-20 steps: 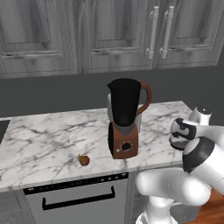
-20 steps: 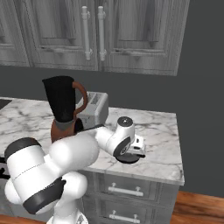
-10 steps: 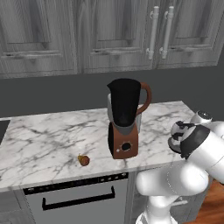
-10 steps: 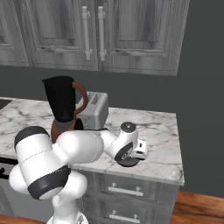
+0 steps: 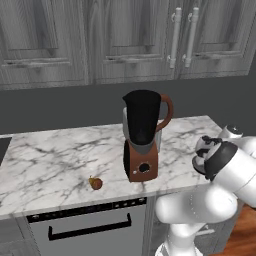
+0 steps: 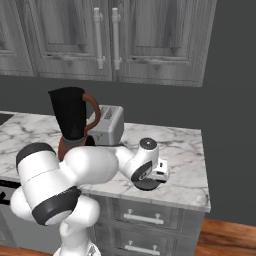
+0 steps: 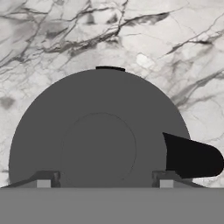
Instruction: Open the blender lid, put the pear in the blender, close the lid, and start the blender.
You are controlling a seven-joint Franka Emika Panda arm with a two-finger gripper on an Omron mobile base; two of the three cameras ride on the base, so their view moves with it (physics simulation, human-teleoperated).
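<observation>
**Left base view.** The blender [image 5: 142, 135] is shown upright near the middle of the marble surface [image 5: 50, 150], its dark jar open at the top, the curved brown handle turned to the right and the round black knob facing the front edge. The pear [image 5: 95, 183] is seen lying on the surface to the left of the blender's base, close to the front edge and apart from the base. The tool [image 5: 202, 152] is held low over the right end of the surface, well apart from the blender. An appliance front with a dark bar handle [image 5: 85, 227] is set below the surface, and grey cabinet doors [image 5: 135, 35] are hung above it.

**Right base view.** The blender lid [image 6: 147, 186] is shown as a dark disc lying flat on the surface near its front edge, directly under the tool [image 6: 160, 172]. A silver toaster [image 6: 107, 125] is placed just behind and to the right of the blender [image 6: 70, 117].

**Hand view.** The blender lid [image 7: 87, 131] is seen from above, flat on the marble, with its raised central knob outlined as a circle and a small tab at the far rim. The tool [image 7: 109, 175] is released: its jaws are spread to either side of the knob, and nothing is grasped. One dark tapered shape [image 7: 192, 159] is seen over the lid's right side, clear of the knob.
</observation>
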